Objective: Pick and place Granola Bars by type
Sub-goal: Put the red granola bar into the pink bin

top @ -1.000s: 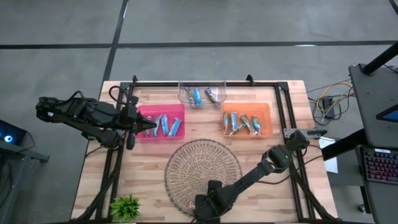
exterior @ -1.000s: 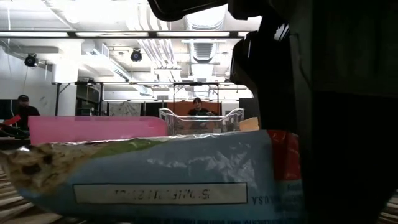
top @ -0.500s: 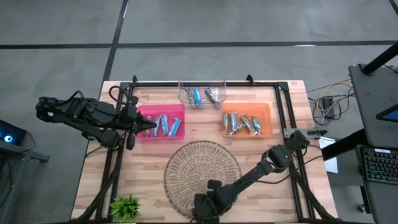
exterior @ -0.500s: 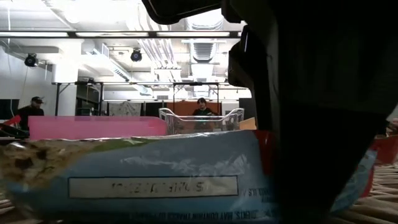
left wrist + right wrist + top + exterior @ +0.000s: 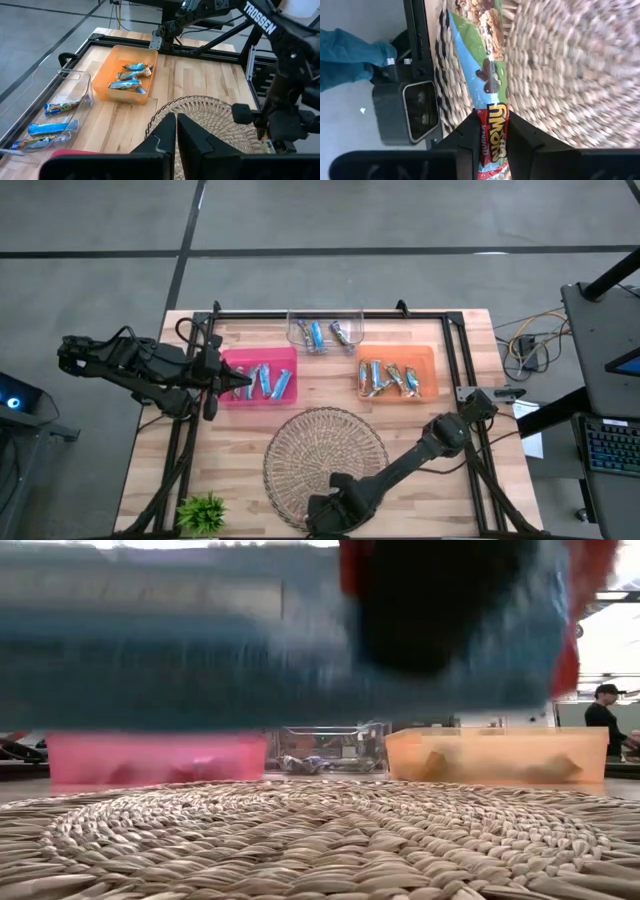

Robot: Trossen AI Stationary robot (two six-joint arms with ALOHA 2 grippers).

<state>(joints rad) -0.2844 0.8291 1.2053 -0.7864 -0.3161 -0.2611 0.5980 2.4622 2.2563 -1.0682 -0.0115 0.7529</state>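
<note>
A granola bar (image 5: 479, 60) in a blue and green wrapper with a red end hangs just above the near edge of the round woven mat (image 5: 325, 448). My right gripper (image 5: 327, 518) is shut on it. In the low view the bar (image 5: 250, 640) is a blurred blue band above the mat (image 5: 320, 840). More wrapped bars lie in the pink tray (image 5: 228, 363), the clear tray (image 5: 294, 330) and the orange tray (image 5: 430, 358). My left gripper (image 5: 176, 131) is shut on nothing and hovers by the pink tray's left end. My right gripper pinches the bar at its red end (image 5: 492, 131), one finger (image 5: 462, 136) on each long side. The fingers come steeply from above and lie across the bar. The bar is lifted clear of the mat, roughly level, and its long blue and green part juts out beyond the fingers.
A black metal frame (image 5: 330, 313) runs around the table's working area. A small green plant (image 5: 203, 512) stands at the near left corner. A small camera box (image 5: 407, 111) sits at the table's near edge beside the mat. People show in the room behind.
My right gripper has shut on the bar's red end and gone up. The bar lay on the mat near the low camera and now hangs clear above it. My left arm has kept still.
</note>
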